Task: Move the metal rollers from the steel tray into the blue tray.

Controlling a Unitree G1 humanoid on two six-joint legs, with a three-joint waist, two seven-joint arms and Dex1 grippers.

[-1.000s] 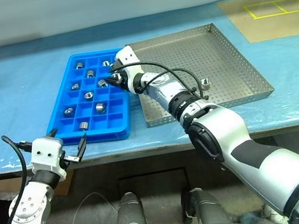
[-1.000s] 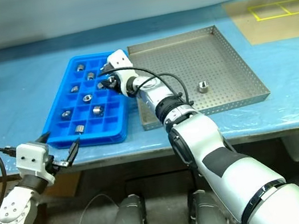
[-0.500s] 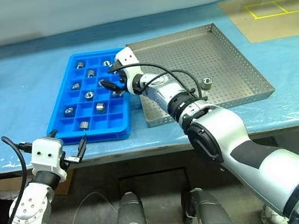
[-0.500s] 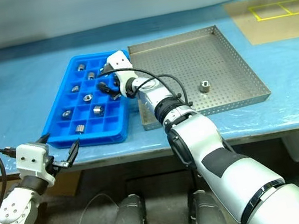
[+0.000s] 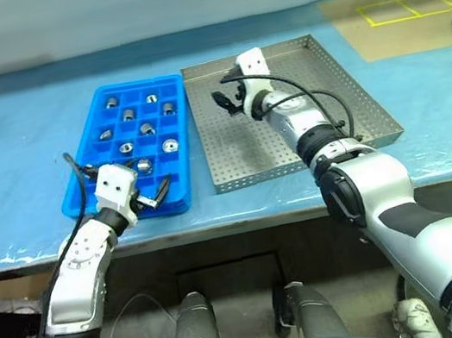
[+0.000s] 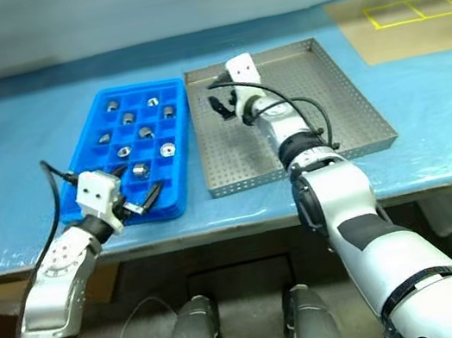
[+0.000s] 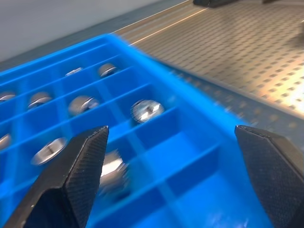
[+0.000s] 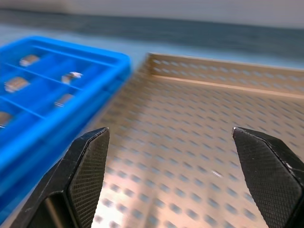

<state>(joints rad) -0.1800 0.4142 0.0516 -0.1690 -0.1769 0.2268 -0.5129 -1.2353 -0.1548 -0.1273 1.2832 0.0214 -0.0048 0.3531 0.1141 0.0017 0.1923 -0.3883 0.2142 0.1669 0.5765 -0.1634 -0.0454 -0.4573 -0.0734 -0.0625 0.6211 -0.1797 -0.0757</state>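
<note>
Blue tray (image 5: 86, 169) with rollers (image 5: 169, 146) beside steel tray (image 5: 343, 87) on bench (image 5: 8, 172); taped yellow rectangles (image 5: 398, 9) far right. Both jaws released, empty.

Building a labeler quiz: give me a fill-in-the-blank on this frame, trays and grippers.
1. The right gripper hangs over the ___ tray.
2. Both grippers' fingers stand ___.
3. The left gripper is at the near edge of the ___ tray.
4. The metal rollers lie in that tray's small square ___.

Missing words: steel; open; blue; compartments
</note>
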